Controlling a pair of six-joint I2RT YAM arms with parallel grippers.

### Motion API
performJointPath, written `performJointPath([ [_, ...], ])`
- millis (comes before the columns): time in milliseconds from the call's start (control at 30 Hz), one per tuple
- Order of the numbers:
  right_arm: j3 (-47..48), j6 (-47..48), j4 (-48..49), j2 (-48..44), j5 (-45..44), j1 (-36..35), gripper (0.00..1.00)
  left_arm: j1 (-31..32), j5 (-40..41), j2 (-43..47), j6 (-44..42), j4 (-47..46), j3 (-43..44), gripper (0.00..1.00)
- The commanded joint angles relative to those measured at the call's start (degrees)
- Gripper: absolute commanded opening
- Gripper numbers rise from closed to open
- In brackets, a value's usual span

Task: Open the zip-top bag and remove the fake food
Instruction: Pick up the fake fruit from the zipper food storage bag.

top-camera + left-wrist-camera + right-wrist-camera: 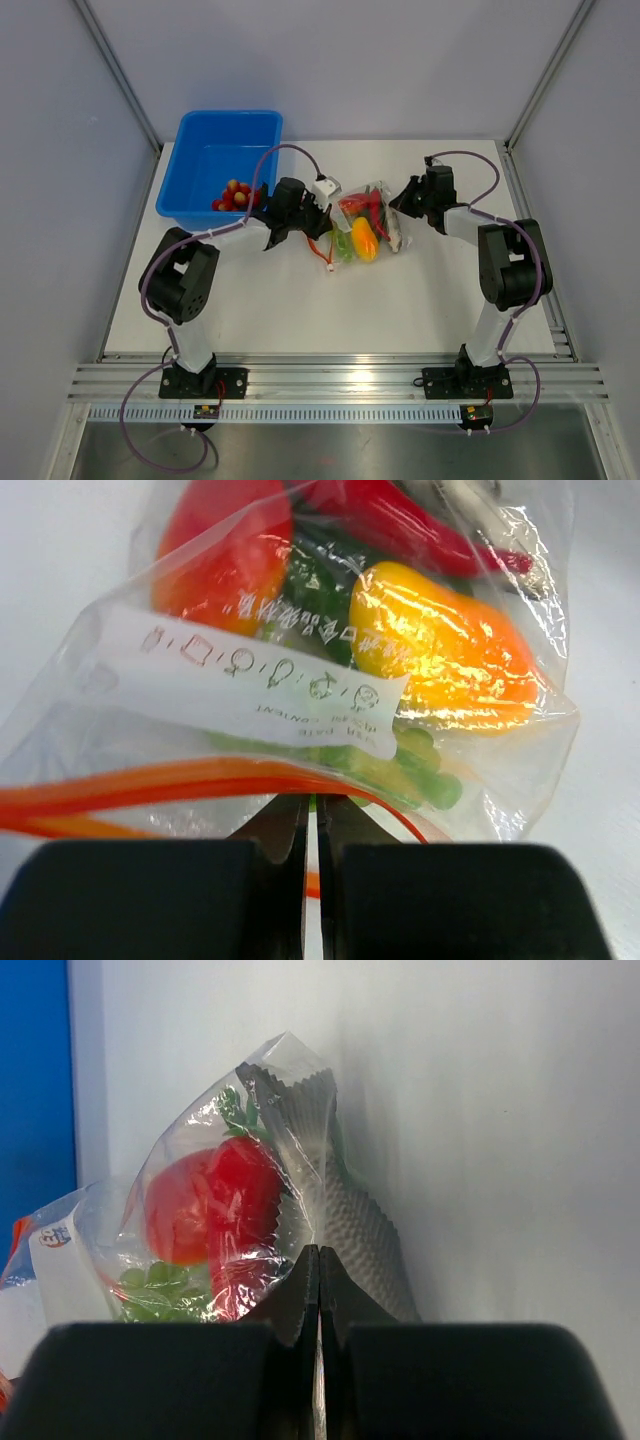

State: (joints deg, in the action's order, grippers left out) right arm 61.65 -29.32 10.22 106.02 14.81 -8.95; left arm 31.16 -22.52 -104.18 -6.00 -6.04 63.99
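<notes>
**A:** What took up the most room?

**B:** The white table (250, 310), with a blue tub (205, 150) at its far left corner. A few small red and yellow pieces (232, 195) lay in the tub's near right corner.

**A:** And the bag?

**B:** The bag (372, 205) lay on the table between the two arms, near the tub's right side. The food (362, 238) was all inside it.

**A:** Were the grippers on it?

**B:** Both were. The left gripper (320, 230) had its jaws pressed almost together on the bag's near left edge, right at the orange strip (150, 785). The right gripper (398, 215) was closed the same way on the crinkled seam at the opposite end.

**A:** What could you make out through the plastic?

**B:** From the left wrist, a yellow-orange pepper (450, 650), a rounded red piece (225, 550) beside it, and green grapes (425, 770) lower down. A white label (250, 675) ran across the front, its print upside down. I couldn't tell whether the strip was parted.
</notes>
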Motion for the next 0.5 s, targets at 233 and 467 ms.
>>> performJointPath([
  [233,-1.5,-2.1,0.3,-3.7,-6.4,1.1,0.00,-5.7,-0.5,7.7,0.2,4.9,1.3,0.00],
  [467,-1.0,-2.3,0.0,-3.3,-6.5,1.1,0.00,-5.7,-0.7,14.3,-0.3,5.2,-0.4,0.00],
])
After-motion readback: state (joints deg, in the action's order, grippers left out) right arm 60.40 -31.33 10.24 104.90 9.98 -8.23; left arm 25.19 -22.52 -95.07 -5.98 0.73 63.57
